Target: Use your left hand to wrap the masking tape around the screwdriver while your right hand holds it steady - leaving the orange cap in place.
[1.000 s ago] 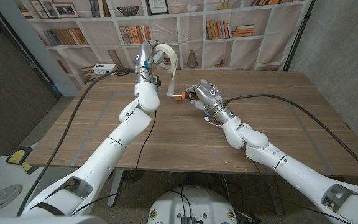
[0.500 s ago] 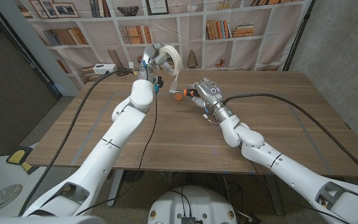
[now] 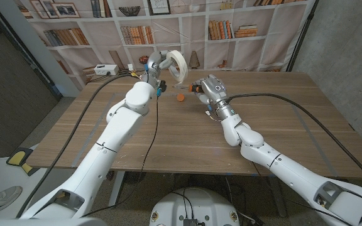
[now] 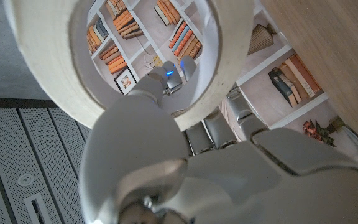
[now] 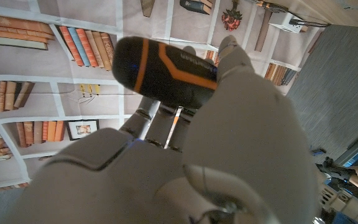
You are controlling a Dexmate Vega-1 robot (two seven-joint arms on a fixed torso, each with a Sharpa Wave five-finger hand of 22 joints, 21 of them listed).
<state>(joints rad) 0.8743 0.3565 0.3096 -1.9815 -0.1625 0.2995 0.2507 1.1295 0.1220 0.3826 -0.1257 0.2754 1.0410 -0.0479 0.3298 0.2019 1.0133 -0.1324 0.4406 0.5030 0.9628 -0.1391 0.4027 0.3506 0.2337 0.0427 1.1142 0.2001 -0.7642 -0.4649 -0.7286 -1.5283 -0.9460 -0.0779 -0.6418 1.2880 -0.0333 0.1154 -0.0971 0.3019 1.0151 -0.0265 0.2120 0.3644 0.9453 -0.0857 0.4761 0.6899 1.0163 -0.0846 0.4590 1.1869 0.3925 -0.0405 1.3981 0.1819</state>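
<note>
In the head view my left hand (image 3: pixel 158 65) holds the cream masking tape roll (image 3: pixel 176 63) up above the far side of the table. The left wrist view shows the roll (image 4: pixel 45 81) as a wide ring gripped by that hand (image 4: pixel 197 174). Just to the right, my right hand (image 3: pixel 207 88) grips the screwdriver, whose orange cap (image 3: pixel 180 98) sticks out toward the roll. The right wrist view shows the black handle with an orange stripe (image 5: pixel 160 68) held in the right hand (image 5: pixel 166 168). I cannot tell whether a tape strip joins roll and screwdriver.
A white box (image 3: pixel 105 69) with cables sits at the table's far left corner. Black cables (image 3: pixel 275 97) run over the table from both arms. Bookshelves (image 3: pixel 225 28) stand behind the wooden table (image 3: pixel 187 141).
My left hand has carried the tape roll to the right and slightly nearer the front. My right hand has shifted slightly away with the screwdriver, and the orange cap shows more plainly.
</note>
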